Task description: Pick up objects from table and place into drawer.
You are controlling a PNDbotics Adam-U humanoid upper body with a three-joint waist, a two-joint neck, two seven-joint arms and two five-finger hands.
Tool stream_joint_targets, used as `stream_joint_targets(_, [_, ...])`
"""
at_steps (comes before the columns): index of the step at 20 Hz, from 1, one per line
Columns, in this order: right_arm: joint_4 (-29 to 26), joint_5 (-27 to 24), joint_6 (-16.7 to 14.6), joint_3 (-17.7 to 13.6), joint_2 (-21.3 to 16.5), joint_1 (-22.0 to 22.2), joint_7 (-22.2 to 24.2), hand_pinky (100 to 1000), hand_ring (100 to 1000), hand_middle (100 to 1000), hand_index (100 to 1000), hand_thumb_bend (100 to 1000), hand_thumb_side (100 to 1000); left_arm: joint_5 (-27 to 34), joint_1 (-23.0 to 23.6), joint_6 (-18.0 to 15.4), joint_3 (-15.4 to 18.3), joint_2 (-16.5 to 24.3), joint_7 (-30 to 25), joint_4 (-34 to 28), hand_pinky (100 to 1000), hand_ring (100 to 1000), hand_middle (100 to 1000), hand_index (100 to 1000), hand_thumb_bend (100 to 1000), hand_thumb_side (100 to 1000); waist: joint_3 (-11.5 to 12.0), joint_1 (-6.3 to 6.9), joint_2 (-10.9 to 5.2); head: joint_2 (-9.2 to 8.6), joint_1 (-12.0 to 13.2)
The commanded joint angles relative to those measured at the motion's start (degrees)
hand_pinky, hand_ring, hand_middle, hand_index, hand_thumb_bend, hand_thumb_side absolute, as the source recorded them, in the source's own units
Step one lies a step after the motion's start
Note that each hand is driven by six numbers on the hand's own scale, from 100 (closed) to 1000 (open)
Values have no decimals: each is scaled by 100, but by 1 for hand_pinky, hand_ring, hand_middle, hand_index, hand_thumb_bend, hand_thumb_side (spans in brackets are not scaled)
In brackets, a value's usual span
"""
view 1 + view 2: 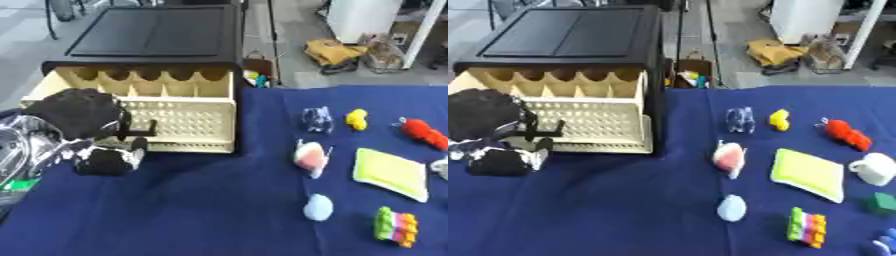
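A black cabinet [157, 32] stands at the table's back left, its cream drawer [179, 120] pulled out towards me. My left hand [87, 117], black, is at the drawer's front left corner, right against the perforated front. Loose objects lie on the blue cloth to the right: a clear bluish piece [318, 120], a small yellow toy [356, 119], a red toy [424, 132], a pink and white object [311, 157], a yellow-green flat pad [391, 172], a pale blue egg shape [318, 207] and a striped multicolour block [395, 226]. My right hand shows in no view.
A white cup [875, 168], a green cube [880, 203] and a blue object [881, 245] sit near the right edge. Behind the table are a small brown box [256, 70] and bags on the floor. Bare blue cloth [192, 210] spreads in front of the drawer.
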Motion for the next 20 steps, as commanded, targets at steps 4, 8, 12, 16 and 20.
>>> stream_joint_targets(4, [-84, 24, 38, -73, -90, -52, -42, 579, 643, 614, 677, 100, 1000, 31, -70, -22, 30, 160, -47, -94, 100, 100, 100, 571, 100, 814, 26, 7, -116, -29, 15])
stream_joint_targets(8, [-84, 28, 45, -76, -87, -47, -45, 579, 644, 614, 677, 100, 1000, 37, -63, -39, 46, 174, -47, -94, 100, 100, 100, 567, 100, 814, 31, 10, -122, -26, 24])
stream_joint_targets(12, [-84, 31, 48, -78, -88, -45, -48, 579, 644, 615, 678, 100, 1000, 42, -60, -60, 59, 179, -47, -94, 100, 100, 100, 565, 100, 817, 34, 4, -125, -28, 34])
stream_joint_targets(16, [-84, 29, 50, -79, -85, -38, -50, 579, 644, 615, 678, 100, 1000, 57, -59, -91, 47, 177, -47, -94, 100, 100, 100, 561, 100, 817, 39, 2, -125, -23, 44])
stream_joint_targets(20, [-84, 31, 54, -81, -86, -34, -53, 579, 644, 615, 678, 100, 1000, 72, -42, -121, 43, 185, -27, -94, 100, 100, 100, 557, 100, 817, 45, 0, -125, -22, 41])
